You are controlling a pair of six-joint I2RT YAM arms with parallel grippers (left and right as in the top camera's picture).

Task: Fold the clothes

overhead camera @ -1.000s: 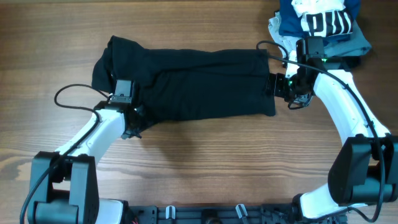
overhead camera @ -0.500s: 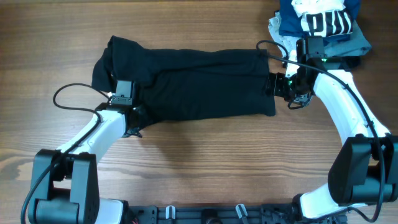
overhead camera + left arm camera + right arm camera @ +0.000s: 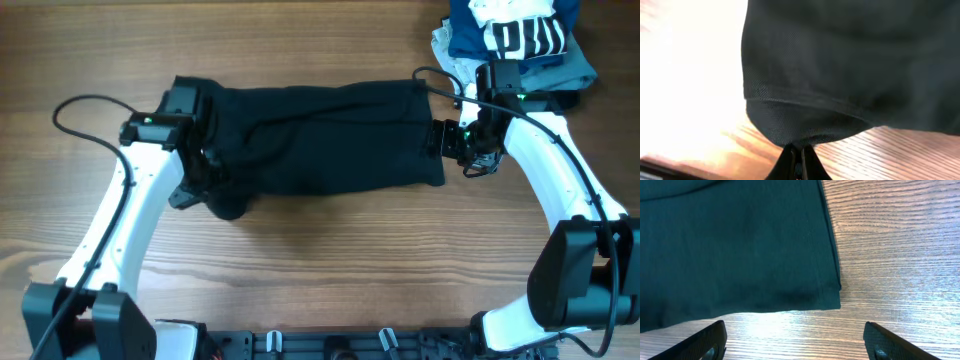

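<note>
Fingers, left gripper (image 3: pixel 796 160): pressed together on a hem of the polo shirt (image 3: pixel 840 75), whose left near corner was held in a bunch.
Fingers, right gripper (image 3: pixel 795 342): spread wide, nothing held, above the shirt's right near corner.
Table (image 3: pixel 330 270): shirt laid across it as a long left-to-right band.
Done: lengthwise folds, it was judged.
Left: crosswise folds, not yet made.
Far right: navy garment (image 3: pixel 515 35), piled apart.

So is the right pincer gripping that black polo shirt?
No, the right pincer stands wide open beside the black soft-fabric polo shirt, only bare wooden table between its tips.
</note>
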